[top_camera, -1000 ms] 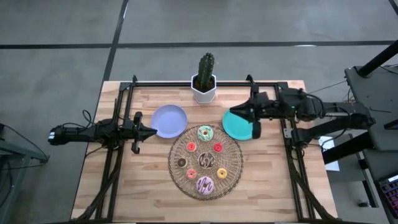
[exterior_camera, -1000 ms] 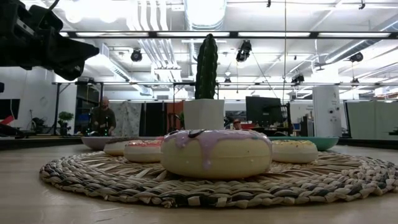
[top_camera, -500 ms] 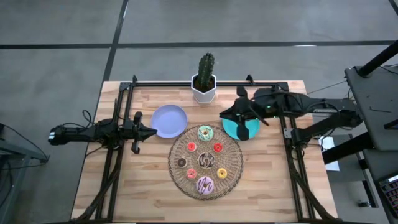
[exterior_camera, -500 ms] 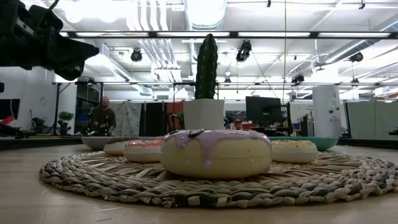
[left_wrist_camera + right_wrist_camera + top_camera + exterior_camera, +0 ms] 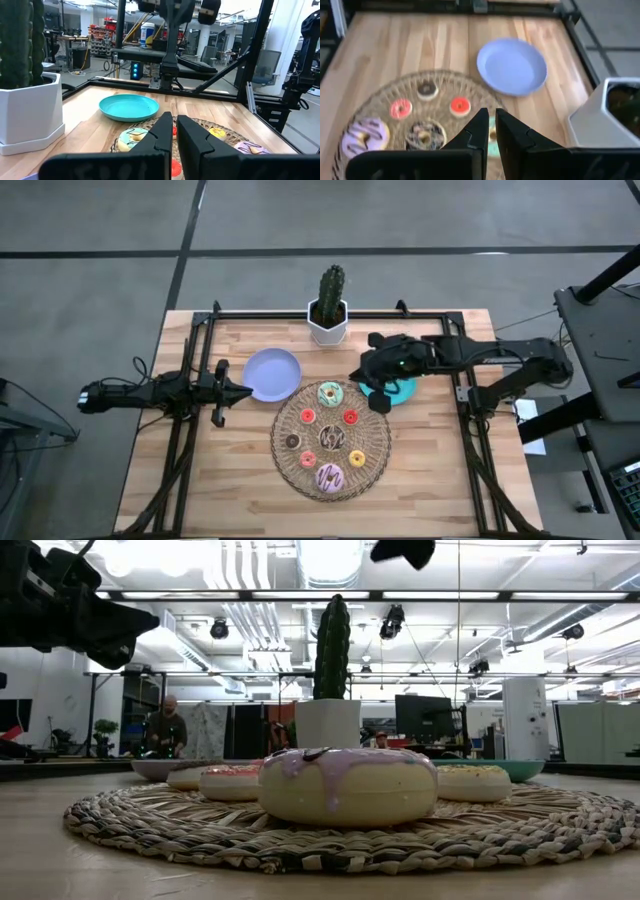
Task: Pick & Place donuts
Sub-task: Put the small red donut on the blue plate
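Eight donuts lie on the wicker mat, none lifted.
Nearest the front is the lavender donut, farther back the brown-white donut, then the white-green donut. Beyond it, the right gripper has moved from over the teal plate toward the mat's far edge, jaws nearly pressed together, holding nothing. The left gripper stays beside the lavender plate on the tabletop, jaws nearly together too.

The right arm covers much of the teal plate from above. In the right wrist view, its own fingers hide the white-green donut — only a sliver shows — and the cactus pot is cut off.
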